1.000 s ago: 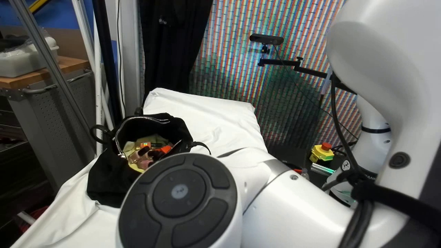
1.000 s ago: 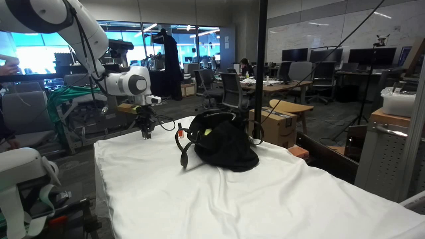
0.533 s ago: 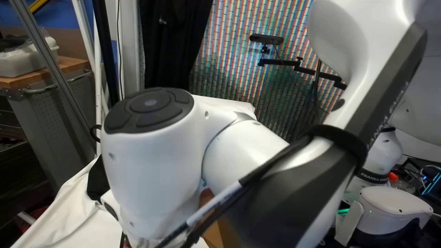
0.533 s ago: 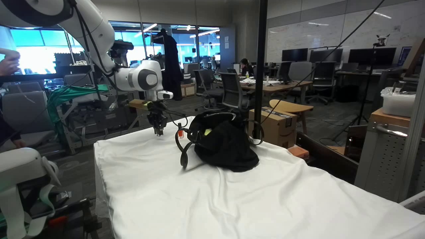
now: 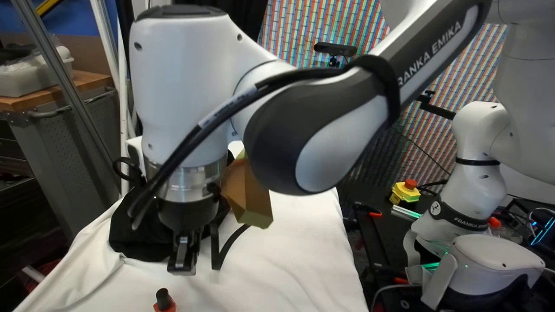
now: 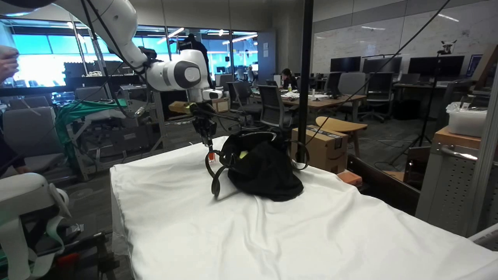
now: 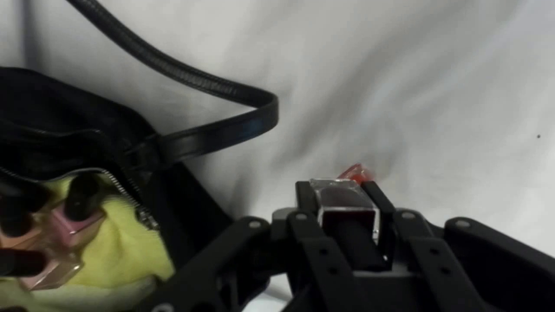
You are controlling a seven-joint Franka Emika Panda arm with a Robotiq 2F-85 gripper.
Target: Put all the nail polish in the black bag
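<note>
Two nail polishes show outside the black bag (image 6: 264,171), a dark red bottle (image 7: 340,197) and an orange-red bottle (image 7: 359,174). In the wrist view the gripper (image 7: 341,191) is clamped on the dark red bottle, fingers (image 7: 305,197) on both sides, black cap running back between them. Just past it the orange-red bottle pokes out over the white sheet (image 7: 455,130), mostly hidden by the held one. Only that view looks into the bag, where a pink bottle (image 7: 71,227) and a few more with dark caps sit against the yellow lining (image 7: 125,251). The left edge cuts that pile off, so no count. In an exterior view the orange-red bottle stands upright behind a loop of strap (image 6: 215,187); its cap seems just below the gripper, too small and dark to say if they touch. In an exterior view the arm (image 5: 186,86) covers much of the bag, the orange-red bottle is cropped at the bottom edge, and I can't make out the held one.
</note>
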